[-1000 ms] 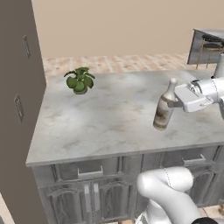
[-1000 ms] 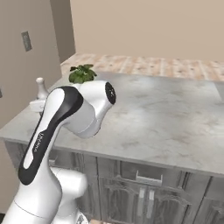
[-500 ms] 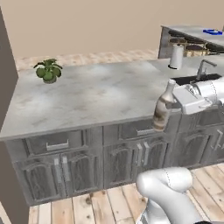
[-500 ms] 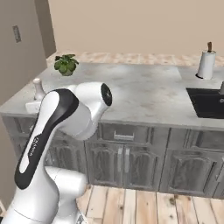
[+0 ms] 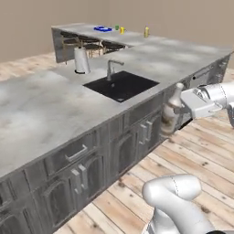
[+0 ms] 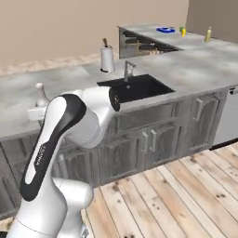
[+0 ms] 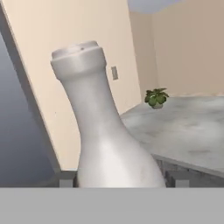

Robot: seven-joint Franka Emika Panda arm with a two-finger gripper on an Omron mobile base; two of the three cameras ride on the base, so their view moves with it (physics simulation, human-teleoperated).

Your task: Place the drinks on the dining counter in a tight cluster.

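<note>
Bottle (image 5: 170, 116), brown-and-white, no readable label, upright in closed claw (image 5: 183, 107), off counter edge; sink (image 5: 121, 85) at 10 o'clock from it.

My left base camera sits behind the arm and looks forward and down along the worktop, with the sink (image 5: 121, 85) mid-frame and the dining counter (image 5: 91, 30) far off at the top. My right base camera looks over the same stretch from the other side; both share the sink (image 6: 137, 87), the paper towel roll (image 5: 82, 60) (image 6: 107, 58) and the far counter (image 6: 153, 31). My hand camera sits very close behind the brown-and-white bottle (image 7: 103, 131), facing a distant potted plant (image 7: 156, 97).
</note>
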